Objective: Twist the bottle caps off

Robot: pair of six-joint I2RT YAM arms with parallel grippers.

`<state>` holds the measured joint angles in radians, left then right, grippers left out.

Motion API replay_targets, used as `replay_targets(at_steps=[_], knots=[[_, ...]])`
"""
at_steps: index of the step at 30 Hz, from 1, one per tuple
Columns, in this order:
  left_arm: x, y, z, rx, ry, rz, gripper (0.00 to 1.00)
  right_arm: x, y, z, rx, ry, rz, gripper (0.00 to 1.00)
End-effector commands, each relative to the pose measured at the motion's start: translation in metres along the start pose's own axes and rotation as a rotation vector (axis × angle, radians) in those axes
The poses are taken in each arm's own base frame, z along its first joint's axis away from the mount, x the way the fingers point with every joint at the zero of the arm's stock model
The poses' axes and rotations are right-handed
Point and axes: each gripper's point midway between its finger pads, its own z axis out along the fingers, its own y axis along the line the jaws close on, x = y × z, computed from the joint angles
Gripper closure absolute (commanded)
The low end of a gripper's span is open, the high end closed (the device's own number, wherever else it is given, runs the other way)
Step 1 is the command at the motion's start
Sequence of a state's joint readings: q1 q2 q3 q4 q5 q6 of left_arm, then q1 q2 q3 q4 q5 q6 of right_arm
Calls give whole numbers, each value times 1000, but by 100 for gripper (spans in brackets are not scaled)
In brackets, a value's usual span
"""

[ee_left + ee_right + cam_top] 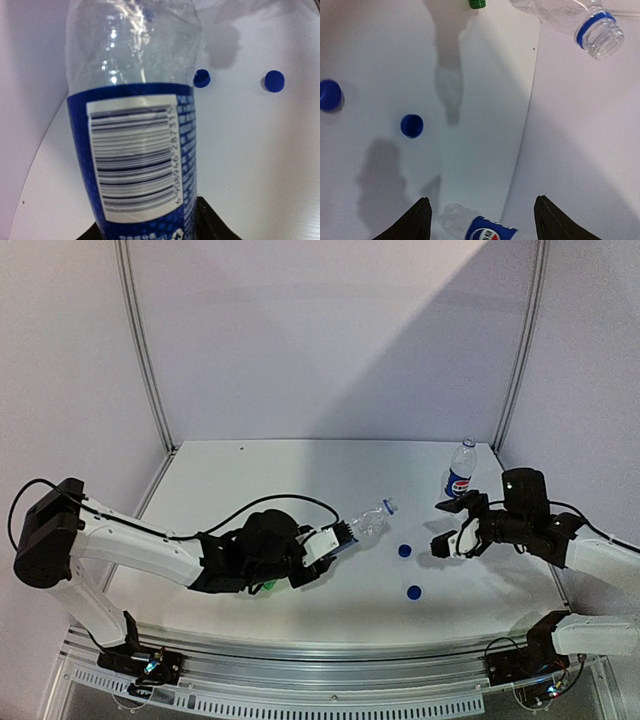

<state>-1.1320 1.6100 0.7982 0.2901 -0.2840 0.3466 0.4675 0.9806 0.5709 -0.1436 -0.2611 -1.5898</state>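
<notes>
Right jaws gape; a blue cap [412, 125] lies beyond.

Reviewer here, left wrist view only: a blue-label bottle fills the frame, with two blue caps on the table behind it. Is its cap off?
Observer: Yes. The right wrist view shows the blue-label bottle with a bare, open neck and no cap on it.
Operator: What about the other arm?
Observer: The right gripper is open, with nothing between its fingers.
Operator: Any other bottle around?
Observer: A Pepsi bottle stands upright at the far right of the table.
</notes>
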Motion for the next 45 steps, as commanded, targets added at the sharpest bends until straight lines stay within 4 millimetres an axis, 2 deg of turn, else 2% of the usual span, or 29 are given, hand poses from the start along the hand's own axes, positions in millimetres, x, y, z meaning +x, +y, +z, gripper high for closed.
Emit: replay_targets(at_steps=[1,5,8,10,14,18,20,22,25,31,35,39,45], knots=[[-2,22,-6,-121,-15,-18,54,-22,-7,-14,-53,-142,355,28],[-4,28,-9,-155,-27,-24,54,-26,-49,-23,-32,-201,715,29],[-7,30,-11,-165,-42,-34,54,-31,-71,-25,-109,-226,1007,30],[-7,31,-11,-169,-51,-43,54,-42,-80,-28,-200,-274,1146,30],[-13,33,-14,-180,-95,-78,54,-52,-106,-28,-304,-345,1290,29],[-19,29,-15,-172,-128,-98,54,-66,-132,-25,-394,-476,1485,15],[-20,26,-14,-162,-135,-104,53,-69,-139,-19,-446,-525,1616,2],[-22,22,-14,-148,-144,-110,53,-68,-138,-8,-493,-536,1684,1],[-26,20,-14,-142,-159,-129,53,-67,-134,3,-533,-543,1711,1],[-32,10,-12,-113,-175,-132,52,-69,-135,6,-501,-592,1702,1],[-35,3,-9,-94,-178,-127,52,-86,-132,-1,-498,-627,1642,2],[-39,-5,-7,-69,-184,-129,52,-91,-135,1,-522,-637,1639,10],[-41,-8,-5,-61,-184,-132,52,-111,-122,8,-597,-621,1585,18]])
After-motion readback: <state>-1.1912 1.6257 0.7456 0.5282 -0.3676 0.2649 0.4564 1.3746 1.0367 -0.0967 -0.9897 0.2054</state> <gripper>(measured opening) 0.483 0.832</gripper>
